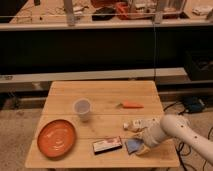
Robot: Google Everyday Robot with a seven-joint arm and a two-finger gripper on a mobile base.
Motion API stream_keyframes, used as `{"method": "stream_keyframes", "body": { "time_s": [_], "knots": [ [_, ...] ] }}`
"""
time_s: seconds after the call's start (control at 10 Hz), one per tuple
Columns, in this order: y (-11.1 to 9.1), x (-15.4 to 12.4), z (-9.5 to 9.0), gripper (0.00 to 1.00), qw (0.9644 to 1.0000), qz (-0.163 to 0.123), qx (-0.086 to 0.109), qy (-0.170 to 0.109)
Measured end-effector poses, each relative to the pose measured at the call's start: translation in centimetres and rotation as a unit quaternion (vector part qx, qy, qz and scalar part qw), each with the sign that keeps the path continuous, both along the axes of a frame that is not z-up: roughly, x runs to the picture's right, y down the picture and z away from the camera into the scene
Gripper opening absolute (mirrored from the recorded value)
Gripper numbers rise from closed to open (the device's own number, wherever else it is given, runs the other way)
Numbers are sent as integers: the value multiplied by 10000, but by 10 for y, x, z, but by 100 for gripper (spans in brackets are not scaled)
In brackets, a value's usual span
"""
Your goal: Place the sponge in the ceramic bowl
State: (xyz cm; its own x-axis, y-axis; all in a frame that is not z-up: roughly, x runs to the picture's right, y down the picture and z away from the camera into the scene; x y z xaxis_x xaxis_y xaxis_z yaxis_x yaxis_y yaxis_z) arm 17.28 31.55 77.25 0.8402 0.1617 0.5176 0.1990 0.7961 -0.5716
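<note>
The sponge (131, 145), a small light-blue pad, lies on the wooden table (102, 92) near its front right edge. My gripper (142, 146) comes in from the right on a white arm and sits low against the sponge's right side, covering part of it. The ceramic bowl (56, 138), a wide, shallow orange-red dish, rests at the table's front left, well away from the gripper, with nothing in it.
A flat black-and-white box (107, 145) lies just left of the sponge. A translucent cup (82, 109) stands mid-table and an orange carrot (132, 105) lies to its right. A small whitish object (135, 124) sits just behind the gripper. Shelving runs along the back.
</note>
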Motion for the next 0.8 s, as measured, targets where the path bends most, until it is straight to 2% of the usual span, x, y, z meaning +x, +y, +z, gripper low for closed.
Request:
{"method": "stream_keyframes", "body": {
  "time_s": [0.1,0.3,0.5,0.8],
  "knots": [
    [0,0,0,10,10000,2,0,2],
    [-1,1,-1,11,10000,-5,13,0],
    [-15,3,-5,11,9998,-46,202,-15],
    [-21,1,-8,11,9996,-74,279,-53]
  ]
}}
